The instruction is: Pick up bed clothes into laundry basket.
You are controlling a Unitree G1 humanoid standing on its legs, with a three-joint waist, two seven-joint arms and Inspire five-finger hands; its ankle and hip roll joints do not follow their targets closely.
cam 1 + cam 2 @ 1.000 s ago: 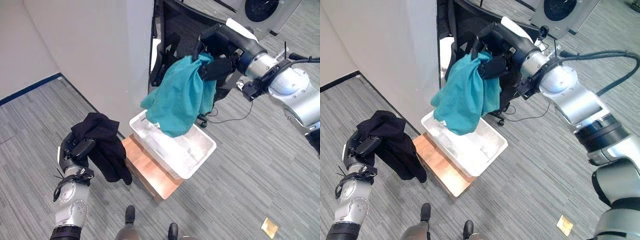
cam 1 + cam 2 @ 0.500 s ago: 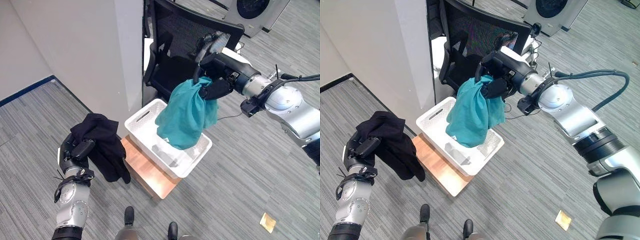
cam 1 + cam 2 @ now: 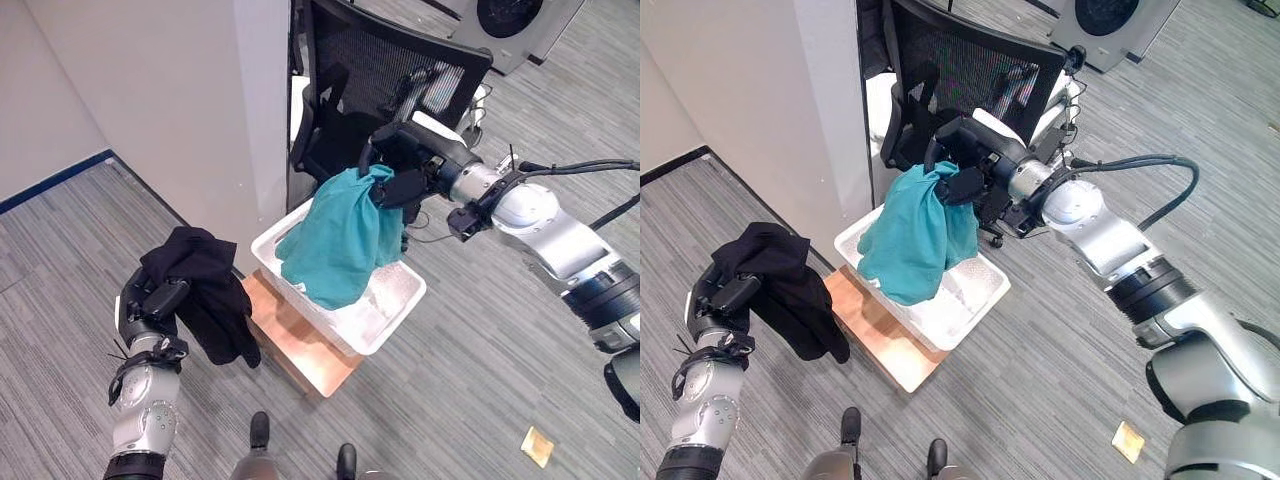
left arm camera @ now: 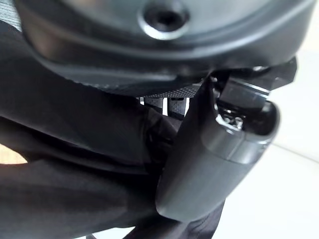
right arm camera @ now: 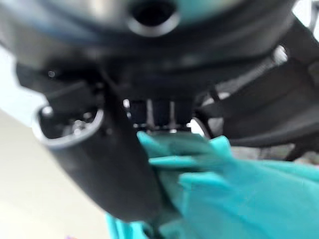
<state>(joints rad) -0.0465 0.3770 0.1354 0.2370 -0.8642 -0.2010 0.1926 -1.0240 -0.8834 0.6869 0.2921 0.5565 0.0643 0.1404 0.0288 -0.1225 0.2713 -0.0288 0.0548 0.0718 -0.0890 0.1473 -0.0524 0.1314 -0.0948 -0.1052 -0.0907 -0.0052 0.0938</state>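
Left eye view, right hand (image 3: 398, 172) clutching teal cloth (image 3: 335, 238) hiding white basket (image 3: 395, 300), left hand (image 3: 150, 305) gripping black garment (image 3: 205, 285).

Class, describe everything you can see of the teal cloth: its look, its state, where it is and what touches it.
The teal cloth is soft, plain fabric, bunched at its top where the right robot hand curls round it. It hangs in loose folds, its lower part draped into the white laundry basket and over the basket's near rim. A black office chair stands behind it.
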